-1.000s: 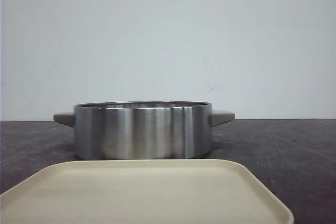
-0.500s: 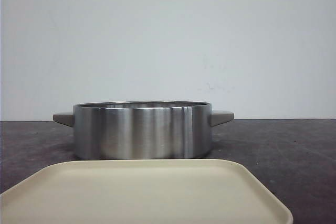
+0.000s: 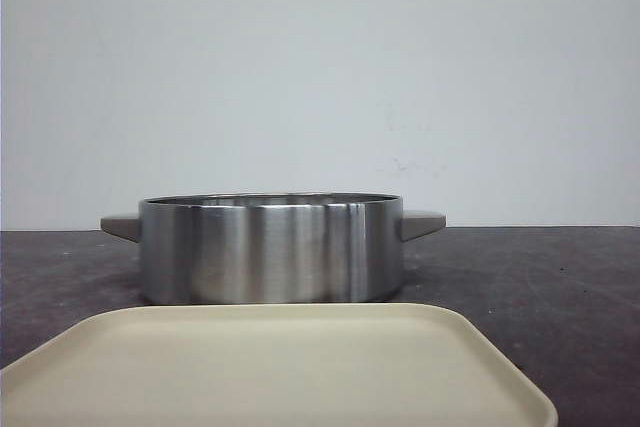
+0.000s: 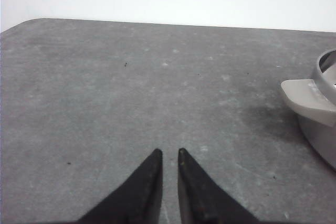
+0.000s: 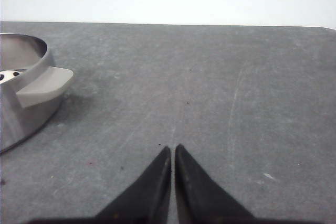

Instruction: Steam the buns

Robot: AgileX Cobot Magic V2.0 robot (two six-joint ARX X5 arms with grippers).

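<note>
A brushed steel pot (image 3: pixel 270 247) with two grey handles stands mid-table in the front view. In the right wrist view, a sliver of a white bun with black marks (image 5: pixel 5 76) shows inside the pot (image 5: pixel 23 111); the other buns are hidden. My left gripper (image 4: pixel 169 151) is shut and empty over bare table, with the pot's handle (image 4: pixel 307 95) off to one side. My right gripper (image 5: pixel 172 148) is shut and empty over bare table on the pot's other side. Neither gripper shows in the front view.
A cream square tray (image 3: pixel 270 367) with nothing on it lies in front of the pot, nearest the camera. The dark grey tabletop (image 3: pixel 540 277) runs back to a white wall. The table's rounded corner (image 4: pixel 31 22) shows in the left wrist view.
</note>
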